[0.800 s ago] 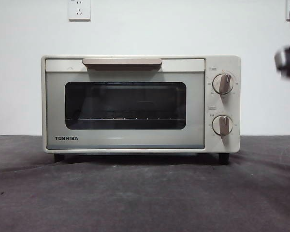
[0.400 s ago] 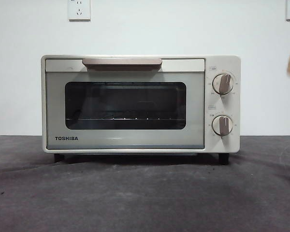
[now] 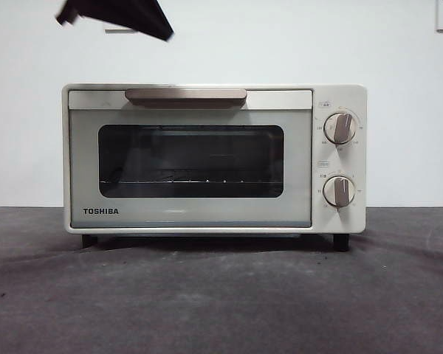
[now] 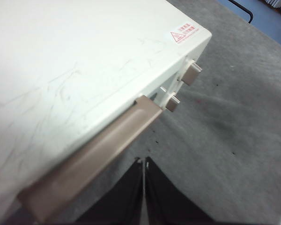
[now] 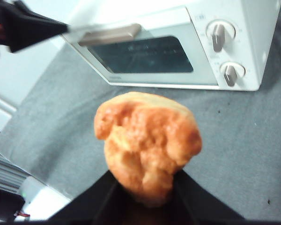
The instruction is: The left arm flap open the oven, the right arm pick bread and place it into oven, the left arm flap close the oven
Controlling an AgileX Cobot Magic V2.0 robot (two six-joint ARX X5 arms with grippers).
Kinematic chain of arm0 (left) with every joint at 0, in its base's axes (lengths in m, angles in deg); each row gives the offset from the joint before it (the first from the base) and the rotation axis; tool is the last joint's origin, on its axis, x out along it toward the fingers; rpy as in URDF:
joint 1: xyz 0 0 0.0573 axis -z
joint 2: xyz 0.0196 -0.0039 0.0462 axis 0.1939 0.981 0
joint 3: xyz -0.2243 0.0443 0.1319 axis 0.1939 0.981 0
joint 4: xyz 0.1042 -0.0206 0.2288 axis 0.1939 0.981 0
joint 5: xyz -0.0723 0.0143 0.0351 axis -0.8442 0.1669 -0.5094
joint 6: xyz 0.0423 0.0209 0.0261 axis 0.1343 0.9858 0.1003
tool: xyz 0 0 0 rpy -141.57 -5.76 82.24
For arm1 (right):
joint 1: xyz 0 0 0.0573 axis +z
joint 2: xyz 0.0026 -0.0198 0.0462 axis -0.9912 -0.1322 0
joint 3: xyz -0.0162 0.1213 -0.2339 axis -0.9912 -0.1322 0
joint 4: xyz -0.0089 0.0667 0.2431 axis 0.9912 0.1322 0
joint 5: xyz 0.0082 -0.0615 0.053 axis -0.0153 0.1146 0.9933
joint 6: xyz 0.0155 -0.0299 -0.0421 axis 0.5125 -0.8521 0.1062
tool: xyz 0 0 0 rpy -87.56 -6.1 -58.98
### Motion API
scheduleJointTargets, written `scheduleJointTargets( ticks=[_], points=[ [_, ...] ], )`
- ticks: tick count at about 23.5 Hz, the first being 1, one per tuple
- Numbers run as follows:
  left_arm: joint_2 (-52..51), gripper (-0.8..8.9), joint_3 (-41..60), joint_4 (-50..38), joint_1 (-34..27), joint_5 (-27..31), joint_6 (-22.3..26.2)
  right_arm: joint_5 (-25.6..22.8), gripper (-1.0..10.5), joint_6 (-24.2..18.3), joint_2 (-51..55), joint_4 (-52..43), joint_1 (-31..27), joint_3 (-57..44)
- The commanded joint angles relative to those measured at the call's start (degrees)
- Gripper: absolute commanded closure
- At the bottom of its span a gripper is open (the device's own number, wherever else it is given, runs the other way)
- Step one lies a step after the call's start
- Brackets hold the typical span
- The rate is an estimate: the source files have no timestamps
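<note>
- Oven (image 3: 214, 158), cream-white with TOSHIBA on its door, stands shut on the dark grey table (image 3: 221, 295), facing the front view; a white wall is behind it.
- Oven's dark glass window (image 3: 191, 161) shows a wire rack inside (nothing can be seen on it).
- Left gripper (image 3: 122, 15), black and tapering to a point, hangs above the oven's top, toward the end away from the knobs; in the left wrist view its two jaws (image 4: 144, 197) are pressed together with nothing between them, just in front of the handle and apart from it.
- Right gripper (image 5: 145, 199) is clamped on the bread, in front of the oven and apart from it (out of the front view).
- Bread (image 5: 147, 143), a lumpy golden-orange loaf, sits between the right jaws, raised over the table.
- Handle (image 3: 186, 96), a beige bar, runs along the door's top edge.
- Two round knobs (image 3: 340, 127), one above the other, sit beside the door.
</note>
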Motion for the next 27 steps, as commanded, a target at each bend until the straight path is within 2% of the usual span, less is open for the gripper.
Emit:
scheduleJointTargets(
  ticks=[1, 12, 27],
  points=[
    [2.60, 8.04, -1.53, -2.38, 0.31, 0.83, 1.31, 0.04, 8.5, 1.64, 1.62, -0.85, 0.22, 0.83],
    [8.09, 8.04, -1.53, -6.58, 0.31, 3.17, 2.10, 1.66, 8.5, 4.76, 3.04, -0.76, 0.22, 0.83],
    [9.33, 8.05, -1.53, -0.85, 0.31, 3.15, 4.13, 1.57, 8.5, 4.79, 3.04, -0.76, 0.22, 0.83]
  ],
)
